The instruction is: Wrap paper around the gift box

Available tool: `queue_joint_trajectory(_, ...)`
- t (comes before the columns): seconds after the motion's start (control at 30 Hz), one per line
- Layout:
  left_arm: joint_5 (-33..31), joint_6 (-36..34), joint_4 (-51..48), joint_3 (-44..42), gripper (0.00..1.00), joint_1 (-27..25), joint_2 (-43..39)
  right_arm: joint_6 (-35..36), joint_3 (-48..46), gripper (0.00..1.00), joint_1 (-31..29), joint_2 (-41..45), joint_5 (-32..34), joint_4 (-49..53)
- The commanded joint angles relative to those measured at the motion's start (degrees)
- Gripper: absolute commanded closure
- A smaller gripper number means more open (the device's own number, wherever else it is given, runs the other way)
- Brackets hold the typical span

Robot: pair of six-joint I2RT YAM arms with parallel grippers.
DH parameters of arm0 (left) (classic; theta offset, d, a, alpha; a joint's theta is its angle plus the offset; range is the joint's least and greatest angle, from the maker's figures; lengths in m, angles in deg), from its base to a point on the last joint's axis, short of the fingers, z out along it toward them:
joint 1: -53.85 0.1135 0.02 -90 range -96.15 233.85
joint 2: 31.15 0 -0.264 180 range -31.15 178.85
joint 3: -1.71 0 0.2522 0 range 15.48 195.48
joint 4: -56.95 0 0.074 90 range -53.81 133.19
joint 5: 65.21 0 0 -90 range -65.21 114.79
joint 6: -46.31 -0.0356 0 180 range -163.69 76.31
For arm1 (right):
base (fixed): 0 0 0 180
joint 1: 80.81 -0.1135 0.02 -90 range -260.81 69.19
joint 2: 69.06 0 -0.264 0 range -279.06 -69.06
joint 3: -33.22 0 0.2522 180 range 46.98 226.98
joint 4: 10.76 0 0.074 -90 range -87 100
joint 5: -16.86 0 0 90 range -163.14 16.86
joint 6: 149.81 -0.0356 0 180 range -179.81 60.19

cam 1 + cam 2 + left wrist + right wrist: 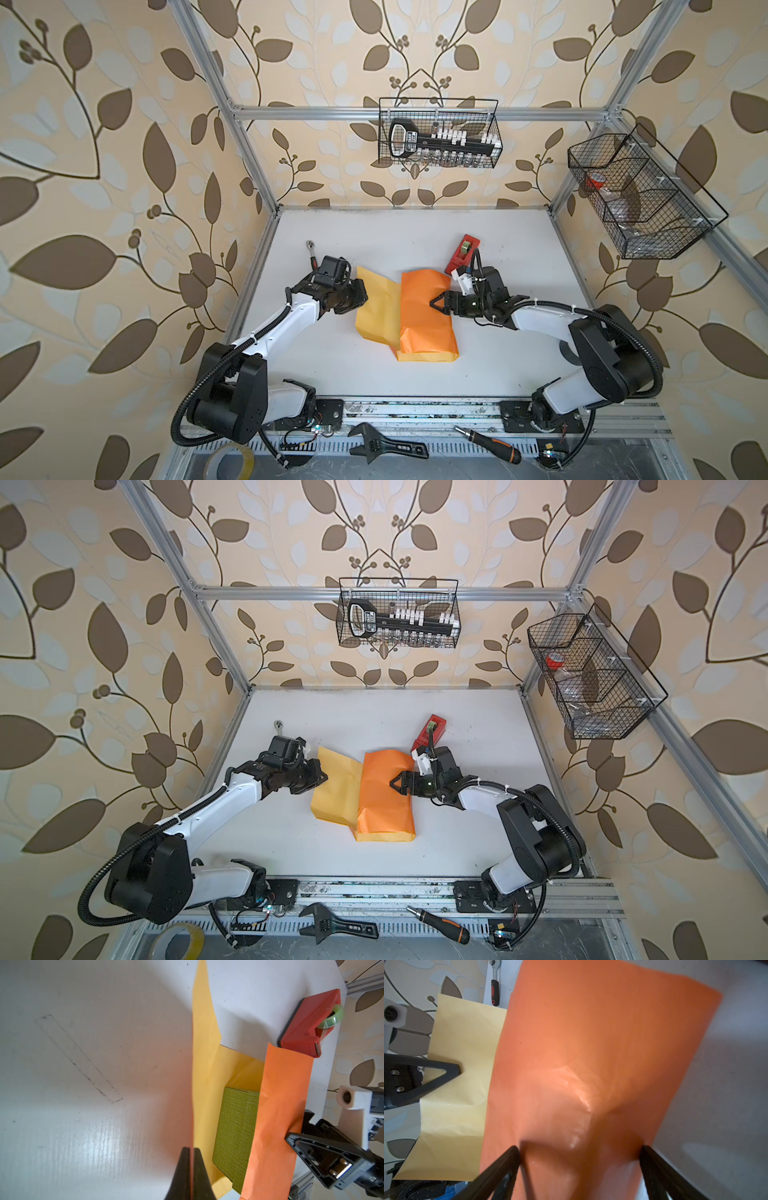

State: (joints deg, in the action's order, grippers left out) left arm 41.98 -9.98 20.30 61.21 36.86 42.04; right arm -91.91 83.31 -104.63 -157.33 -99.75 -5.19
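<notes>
The paper [424,316] lies mid-table, with an orange flap folded over a yellow part [376,307]; it shows in both top views [384,796]. The olive-green gift box [236,1132] appears only in the left wrist view, sitting on the yellow face under the orange flap. My left gripper [190,1150] is shut on the paper's left edge, which stands lifted off the table [360,296]. My right gripper [436,302] rests on the orange flap over the box. Its jaws are wide apart, and the covered box corner bulges between them [579,1149].
A red tape dispenser [463,253] stands just behind the paper's far right corner, close to my right wrist. A ratchet [311,251] lies behind my left wrist. A wrench [386,446], a screwdriver [488,444] and a tape roll [230,461] lie along the front rail.
</notes>
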Motion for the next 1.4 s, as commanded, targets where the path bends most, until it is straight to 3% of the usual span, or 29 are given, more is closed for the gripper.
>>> queue_joint_trajectory(0.0, -4.39, -3.41, -3.9, 5.21, 0.98, -3.9, -2.17, 1.34, -2.47, 0.09, 0.0, -2.95, 4.85, 7.7)
queue_joint_trajectory(0.2, -8.28, -4.97, -9.52, 12.31, 0.99, -12.13, 0.3, 1.25, -2.41, 0.1, -0.09, -3.33, 4.82, 7.58)
queue_joint_trajectory(0.47, -12.34, -4.12, -14.88, 19.41, 1.0, -19.1, 5.64, 1.16, -2.16, 0.1, -0.33, -3.46, 4.83, 7.54)
queue_joint_trajectory(1.37, -9.94, -3.39, -14.65, 29.66, 0.98, -26.04, 19.59, 0.73, -1.96, 0.1, -0.97, -3.88, 4.52, 6.91)
